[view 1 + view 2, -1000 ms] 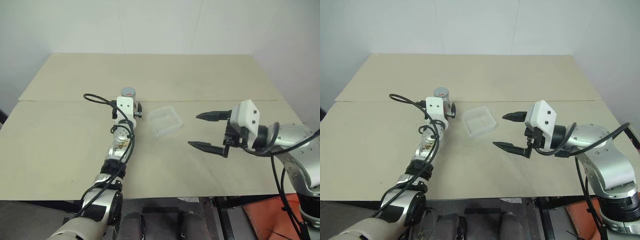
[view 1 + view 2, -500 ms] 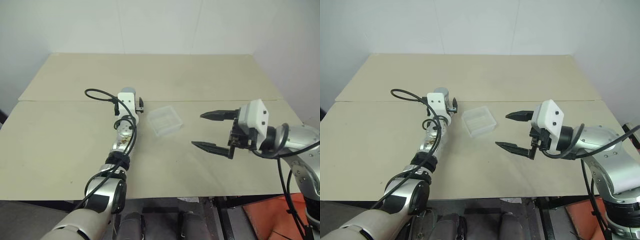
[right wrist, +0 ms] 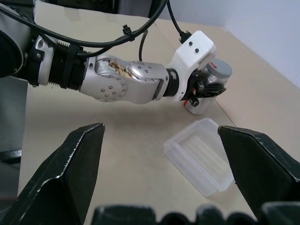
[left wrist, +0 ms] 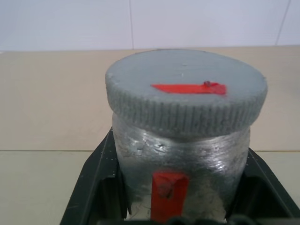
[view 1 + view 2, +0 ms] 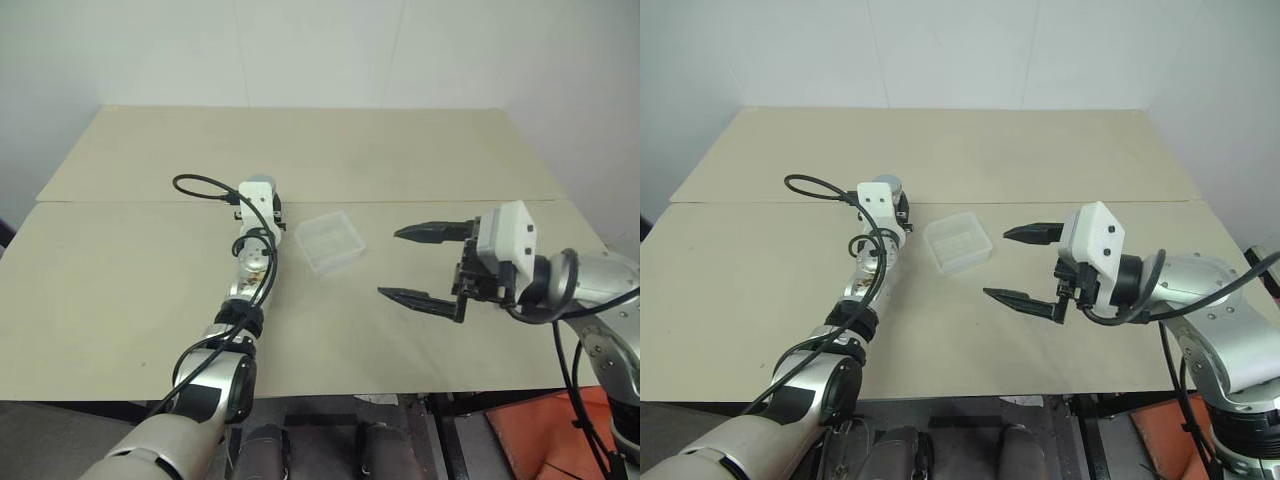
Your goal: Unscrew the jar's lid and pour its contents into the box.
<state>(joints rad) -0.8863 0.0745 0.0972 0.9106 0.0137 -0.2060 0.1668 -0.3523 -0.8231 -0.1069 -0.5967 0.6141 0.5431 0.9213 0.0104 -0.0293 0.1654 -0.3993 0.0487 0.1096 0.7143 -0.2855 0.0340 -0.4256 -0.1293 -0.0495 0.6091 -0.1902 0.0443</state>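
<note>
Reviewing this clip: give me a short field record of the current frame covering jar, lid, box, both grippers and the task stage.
jar: upright on the table, clamped between the left gripper's fingers
lid: on the jar, grey with a red mark on top
box: clear, on the table beside the jar on the right-arm side, apart from it
left gripper: shut on the jar's body below the lid
right gripper: open, holding nothing, hovering short of the box
task stage: jar gripped, lid not yet removed

Jar (image 4: 180,159): silvery-grey body, red vertical stripe.
Lid (image 4: 186,91): matte grey, ribbed edge, red strip across the top.
Box (image 5: 330,241): clear plastic, just beside the jar.
Table (image 5: 120,280): pale beige.
Gripper fingers (image 3: 77,161): black.
</note>
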